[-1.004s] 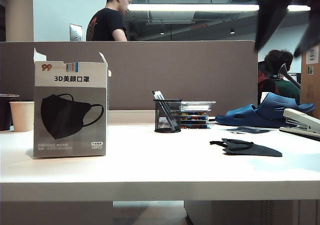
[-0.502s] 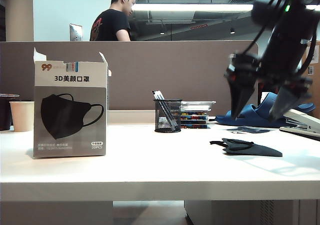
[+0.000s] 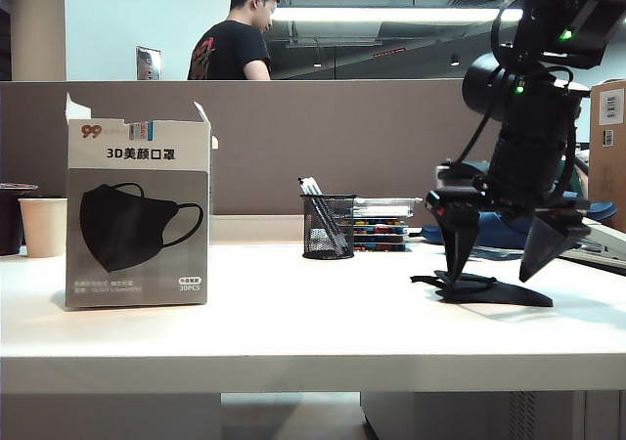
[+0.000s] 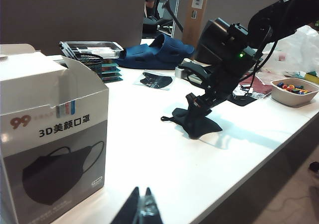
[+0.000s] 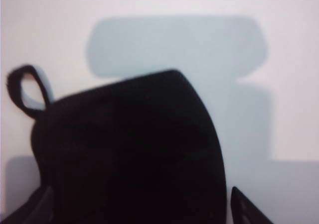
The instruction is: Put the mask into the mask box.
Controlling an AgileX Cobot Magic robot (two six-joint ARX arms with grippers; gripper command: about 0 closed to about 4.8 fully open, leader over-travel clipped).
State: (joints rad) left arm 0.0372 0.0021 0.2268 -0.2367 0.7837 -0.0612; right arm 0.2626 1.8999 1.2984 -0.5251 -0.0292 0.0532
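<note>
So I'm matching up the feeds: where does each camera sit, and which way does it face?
Exterior view: low at the table edge, facing across it; open right gripper straddles the flat black fabric mask.
Left wrist view: beside the grey-and-white cardboard mask box, facing the right arm; shut left gripper at the frame's edge.
Right wrist view: looking straight down on the mask; fingertips show.
All three show the mask.

Right gripper (image 3: 499, 262) points down, jaws spread wide, astride the mask (image 3: 489, 290) lying flat on the white table (image 3: 293, 332), right side. Left fingertip (image 3: 458, 264) meets the fabric; the right hangs just above. Mask box (image 3: 138, 215) stands upright far left, flaps open.
</note>
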